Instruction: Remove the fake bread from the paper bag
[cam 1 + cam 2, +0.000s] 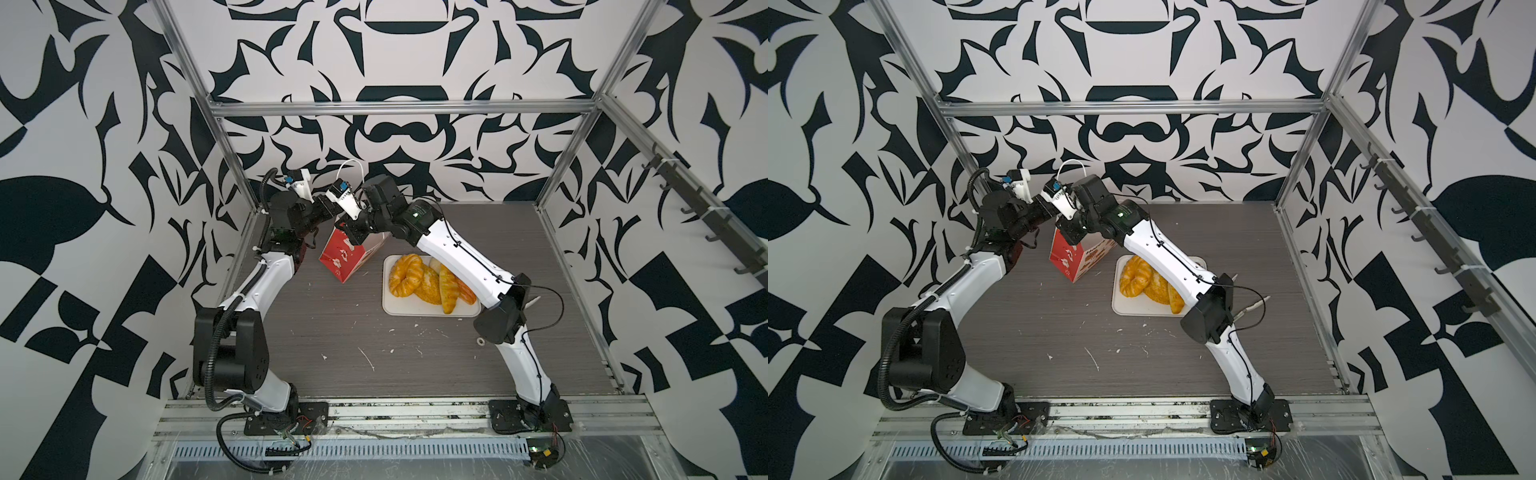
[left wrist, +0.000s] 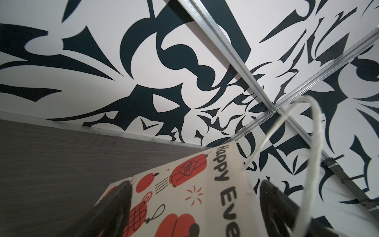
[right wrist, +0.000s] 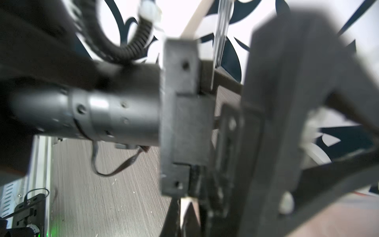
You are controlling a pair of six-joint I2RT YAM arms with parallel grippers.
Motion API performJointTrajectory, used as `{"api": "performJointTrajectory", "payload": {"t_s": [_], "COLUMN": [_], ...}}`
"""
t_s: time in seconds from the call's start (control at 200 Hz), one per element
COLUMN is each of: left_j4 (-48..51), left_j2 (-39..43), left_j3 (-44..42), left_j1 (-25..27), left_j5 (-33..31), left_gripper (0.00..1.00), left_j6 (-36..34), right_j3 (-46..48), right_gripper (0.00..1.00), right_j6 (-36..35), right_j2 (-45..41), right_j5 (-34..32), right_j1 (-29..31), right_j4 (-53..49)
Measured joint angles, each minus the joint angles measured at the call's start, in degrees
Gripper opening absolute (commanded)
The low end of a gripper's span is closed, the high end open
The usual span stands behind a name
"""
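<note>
— What's the setting?
— Black-and-white patterned walls around a grey wood-grain surface (image 1: 332, 353).
— Where's the fake bread?
— The fake bread (image 1: 428, 284) lies piled on a white tray (image 1: 415, 309). In both top views the paper bag (image 1: 347, 257) stands near the tray's left, apart from it.
— And the hands?
— The left hand (image 2: 195, 184) is spread wide, one finger on each side of the bag's printed face. The right hand (image 1: 353, 235) is closed tight at the bag's top edge. Whether it pinches paper, I can't tell.
</note>
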State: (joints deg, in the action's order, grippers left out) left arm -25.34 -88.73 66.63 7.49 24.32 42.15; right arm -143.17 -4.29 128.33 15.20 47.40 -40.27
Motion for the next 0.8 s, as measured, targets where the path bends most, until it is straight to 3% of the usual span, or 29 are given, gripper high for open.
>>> {"api": "performJointTrajectory", "payload": {"t_s": [0.485,0.8], "left_j4": [-1.3,1.3], "left_j2": [1.0,13.5], "left_j3": [0.0,-3.5], "left_j1": [-0.6,-4.2], "left_j5": [1.2,-6.7], "left_gripper": [1.00,0.99], "left_j6": [1.5,-6.7], "right_j3": [0.0,-3.0], "right_gripper": [0.00,0.00], "right_j6": [0.2,0.8], "right_j2": [0.6,2.0], "right_j5": [-1.7,-1.9], "right_j1": [-0.2,-0.2], "right_j4": [-0.6,-1.3]}}
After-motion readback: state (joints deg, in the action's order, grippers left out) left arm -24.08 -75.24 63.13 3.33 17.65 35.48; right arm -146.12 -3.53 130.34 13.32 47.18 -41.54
